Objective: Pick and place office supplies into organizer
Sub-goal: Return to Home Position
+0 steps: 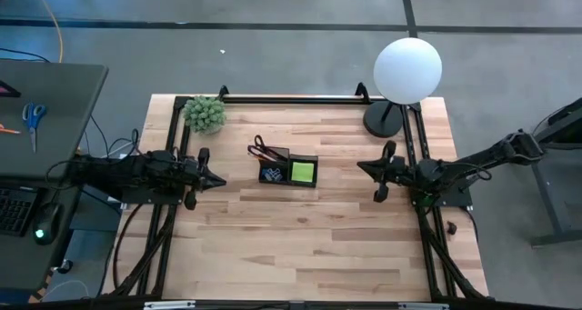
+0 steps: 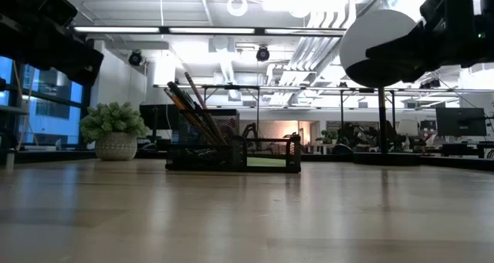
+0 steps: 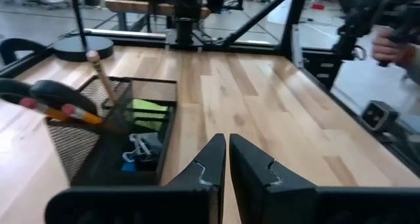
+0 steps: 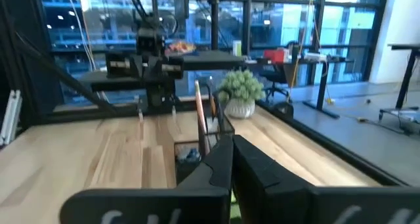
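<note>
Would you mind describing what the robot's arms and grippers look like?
The left arm and right arm are black, slim and jointed. The left gripper and right gripper each end in two dark, angular fingers with notched inner edges. White markings show on the right gripper's finger bases.

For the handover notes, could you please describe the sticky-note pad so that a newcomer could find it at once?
On the wooden table, find the black organizer near the middle. The sticky-note pad lies in its low compartment on the side toward the white globe lamp. It is the only flat, lime-green square there; its neighbours are dark scissors and leaning pencils.
</note>
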